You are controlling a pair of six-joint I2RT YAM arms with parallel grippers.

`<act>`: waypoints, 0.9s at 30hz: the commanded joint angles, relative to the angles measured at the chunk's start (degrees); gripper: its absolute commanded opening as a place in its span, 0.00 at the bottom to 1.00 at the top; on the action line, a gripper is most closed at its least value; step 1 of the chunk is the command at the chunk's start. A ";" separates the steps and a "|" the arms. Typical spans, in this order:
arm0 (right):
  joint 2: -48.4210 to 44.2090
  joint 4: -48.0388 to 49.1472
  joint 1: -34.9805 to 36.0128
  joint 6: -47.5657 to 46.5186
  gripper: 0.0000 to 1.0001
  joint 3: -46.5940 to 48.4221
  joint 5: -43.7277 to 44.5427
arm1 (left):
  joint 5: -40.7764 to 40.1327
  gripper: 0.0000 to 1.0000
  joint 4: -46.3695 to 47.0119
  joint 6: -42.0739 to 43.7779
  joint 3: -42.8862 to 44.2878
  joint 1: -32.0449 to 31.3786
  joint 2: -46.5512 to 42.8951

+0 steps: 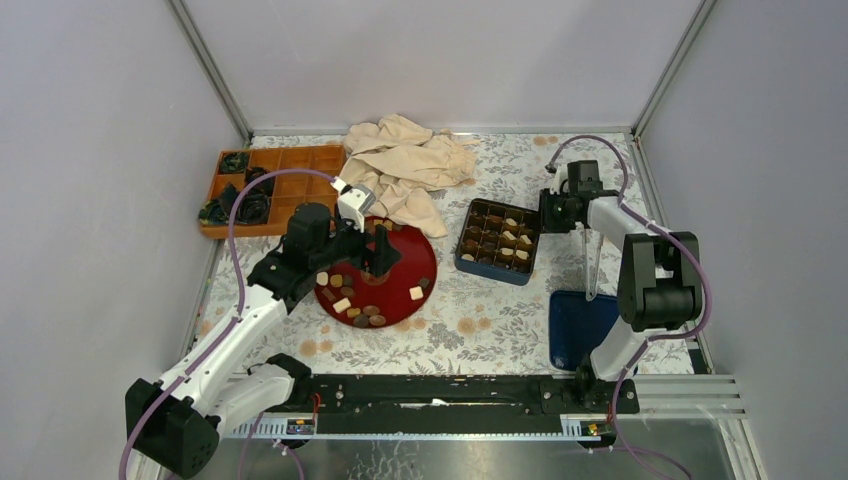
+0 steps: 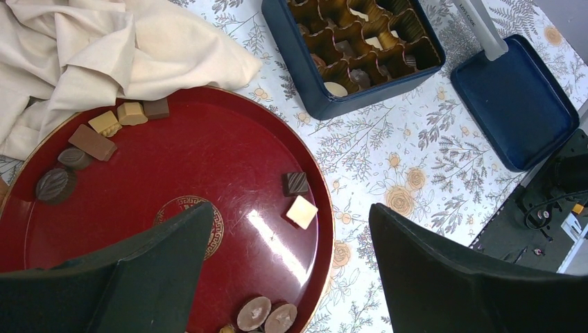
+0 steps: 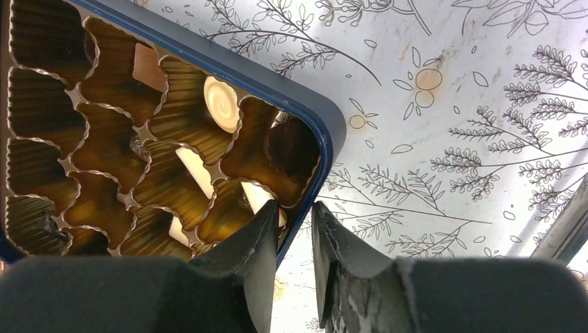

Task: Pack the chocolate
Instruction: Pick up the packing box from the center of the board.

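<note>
My left gripper [image 2: 290, 208] hangs wide open and empty over the red plate [image 2: 208, 149]. A cream square of chocolate [image 2: 302, 211] lies just ahead between its fingers, set cornerwise, with no real long axis. The right gripper [image 3: 295, 208] is nearly closed at the box [image 3: 326, 118] corner; I cannot tell whether it grips the wall.

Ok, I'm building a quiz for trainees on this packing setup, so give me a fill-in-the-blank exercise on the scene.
1. The loose chocolates lie on a round ____ tray.
2. The blue lid lies to the ____ of the box.
3. The left gripper hovers over the tray, jaws ____.
Missing words: red; right; open.
</note>
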 commanded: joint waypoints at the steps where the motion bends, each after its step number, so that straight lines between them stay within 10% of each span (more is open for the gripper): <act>1: 0.98 -2.56 1.87 -2.51 0.30 2.38 3.28 | -0.72 0.90 0.46 -0.40 -0.35 0.30 0.15; 27: -9.10 0.30 5.27 -7.49 0.00 0.05 7.25 | -1.13 0.90 0.45 -0.30 -0.37 0.39 0.89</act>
